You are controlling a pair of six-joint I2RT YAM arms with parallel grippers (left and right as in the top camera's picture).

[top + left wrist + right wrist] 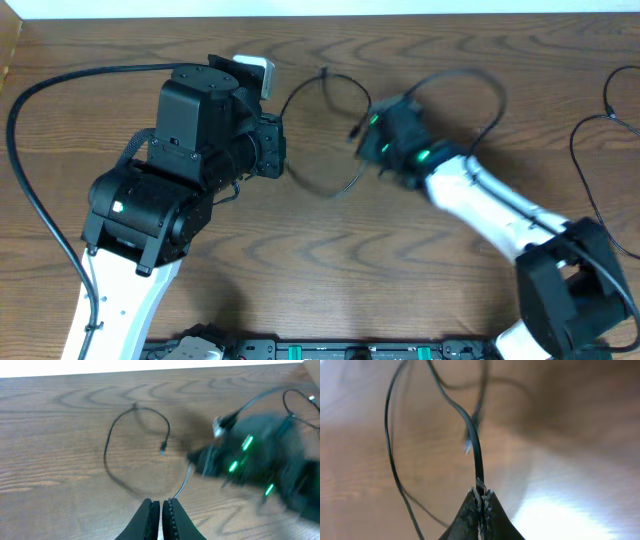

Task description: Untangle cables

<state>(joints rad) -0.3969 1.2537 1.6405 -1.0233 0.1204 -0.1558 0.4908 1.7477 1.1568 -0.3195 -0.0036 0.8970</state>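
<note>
Overhead: cables (324,74) on wood-grain table (300,260)

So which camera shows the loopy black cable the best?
The left wrist view: the black cable shows as a loop, blurred in its lower part, plug end included. Overhead shows the same loop, only smaller. The right wrist view is blurry and catches just strands running up from the right gripper, which is shut on it.

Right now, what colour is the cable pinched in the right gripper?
Black. The cable in the right gripper shows clearest in the right wrist view.
</note>
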